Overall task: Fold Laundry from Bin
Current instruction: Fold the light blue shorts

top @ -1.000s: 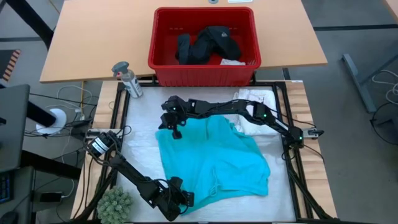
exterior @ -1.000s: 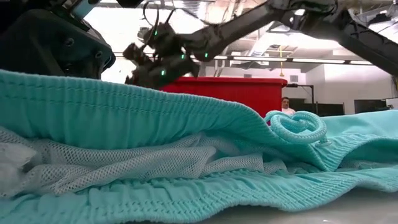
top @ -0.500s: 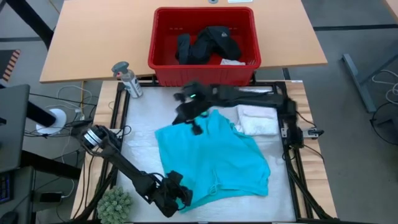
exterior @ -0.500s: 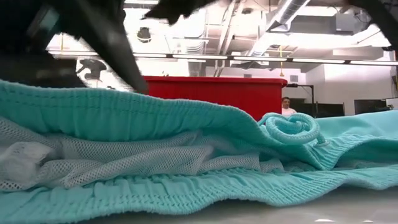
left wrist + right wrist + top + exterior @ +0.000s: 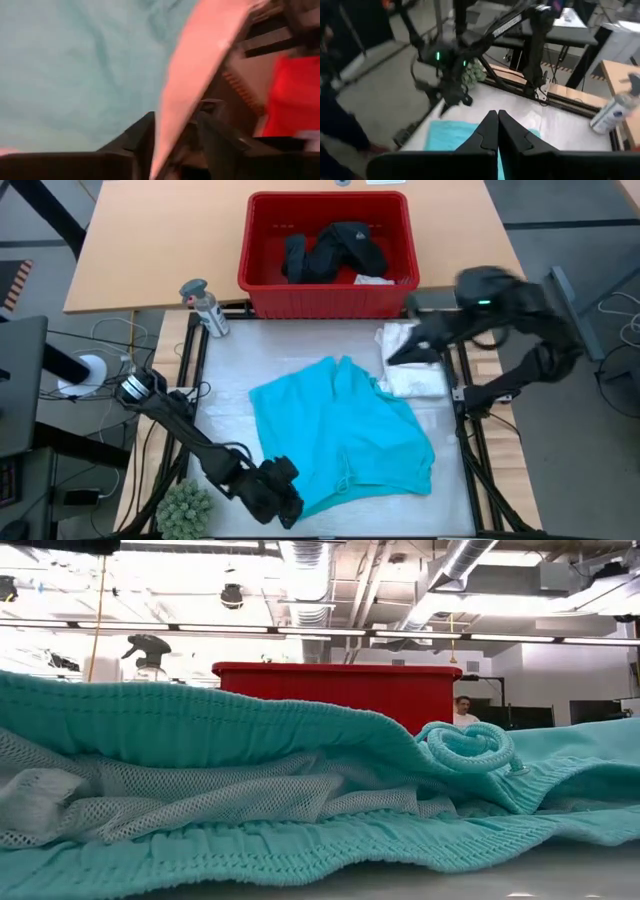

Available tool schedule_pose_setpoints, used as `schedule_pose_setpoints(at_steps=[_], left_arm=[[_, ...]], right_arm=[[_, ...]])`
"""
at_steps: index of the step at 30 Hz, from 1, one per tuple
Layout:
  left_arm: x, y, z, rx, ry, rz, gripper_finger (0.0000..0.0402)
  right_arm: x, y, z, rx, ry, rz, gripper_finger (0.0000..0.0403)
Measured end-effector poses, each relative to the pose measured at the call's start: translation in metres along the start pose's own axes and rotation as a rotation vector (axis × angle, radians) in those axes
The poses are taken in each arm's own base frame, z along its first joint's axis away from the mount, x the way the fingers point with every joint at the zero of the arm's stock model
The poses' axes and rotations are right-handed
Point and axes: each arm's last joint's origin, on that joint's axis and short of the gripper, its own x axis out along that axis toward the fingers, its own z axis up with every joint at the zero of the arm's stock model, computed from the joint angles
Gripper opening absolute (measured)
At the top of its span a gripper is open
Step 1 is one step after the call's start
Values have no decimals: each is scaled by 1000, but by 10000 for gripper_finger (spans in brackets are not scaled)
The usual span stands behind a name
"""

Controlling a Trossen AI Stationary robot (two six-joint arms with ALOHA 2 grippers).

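One bin [image 5: 327, 298], red, at the far edge of the work mat; inside it one heap of black clothing [image 5: 332, 251] and a small pale piece [image 5: 372, 278] at its right corner, mostly hidden; one turquoise garment [image 5: 345, 438] spread flat mid-mat, filling the low view as ribbed hem over mesh lining; one folded white piece [image 5: 414, 365] just right of it, partly under the right arm; one spray bottle [image 5: 203, 306] left of the bin; one green spiky ball [image 5: 185, 506] at the near left corner, cut off; left gripper [image 5: 285, 502] at the garment's near-left edge, fingers [image 5: 137, 137] apart, nothing visibly held; right gripper [image 5: 497, 131] raised over the white piece, fingers pressed together, empty; a person's head [image 5: 459, 711] beyond the bin, tiny.
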Motion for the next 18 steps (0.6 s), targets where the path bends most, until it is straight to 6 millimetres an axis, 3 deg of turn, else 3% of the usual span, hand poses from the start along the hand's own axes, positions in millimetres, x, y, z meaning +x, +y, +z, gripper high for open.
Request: schedule_pose_setpoints(at_steps=[5,11,18], left_arm=[[27,3,-11,20,115,176,19],[47,-4,-18,167,203,213,1],[58,-4,-27,185,221,221,0]], right_arm=[[-48,28,-3,141,-45,-53,27],[-86,46,-8,295,-111,-132,28],[-92,52,-9,309,-125,-166,28]])
